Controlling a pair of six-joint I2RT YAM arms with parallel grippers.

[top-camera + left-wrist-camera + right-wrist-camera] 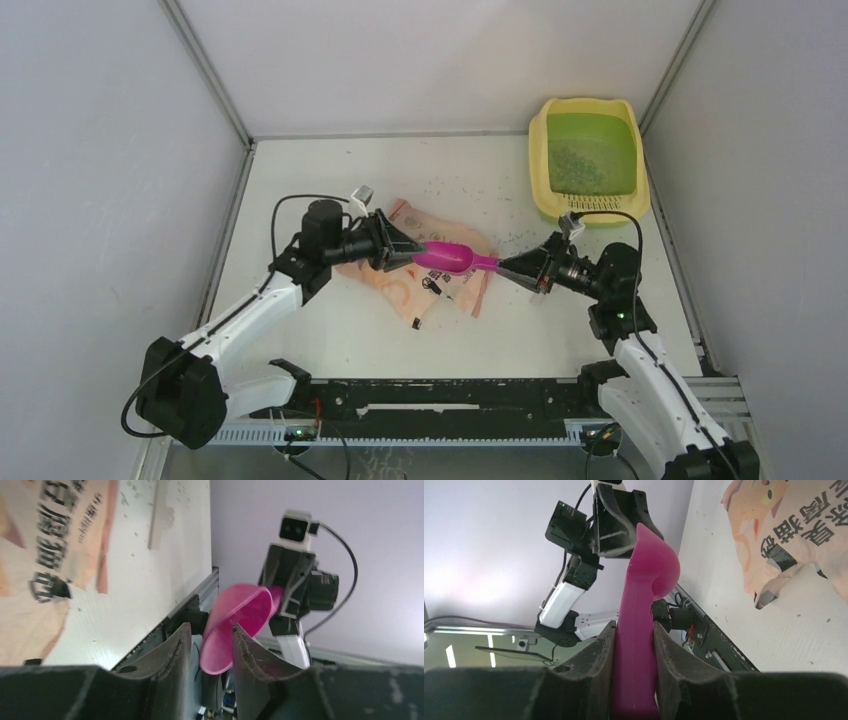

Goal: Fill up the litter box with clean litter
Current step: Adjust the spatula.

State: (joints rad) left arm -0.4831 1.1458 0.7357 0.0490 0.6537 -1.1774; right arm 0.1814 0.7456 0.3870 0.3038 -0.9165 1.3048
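Frame centre: the magenta scoop (pixel 447 257) is clamped by its handle in the right gripper (pixel 507 265). Its bowl is straddled by the left gripper (pixel 408 250), jaws parted, a gap showing. The peach-pink bag (pixel 395 290) is spread beneath. Upper right, the litter box (pixel 541 190) is seen, litter (pixel 573 168) thinly sprinkled inside and strewn across the table (pixel 330 330).

1. You have two grippers: the left gripper (pixel 402 246) and the right gripper (pixel 508 265).
2. You see one litter box (pixel 541 170).
3. You see one magenta scoop (pixel 447 257).
4. You see one peach-pink bag (pixel 398 291).
5. The litter (pixel 572 165) is more granules than you can count.
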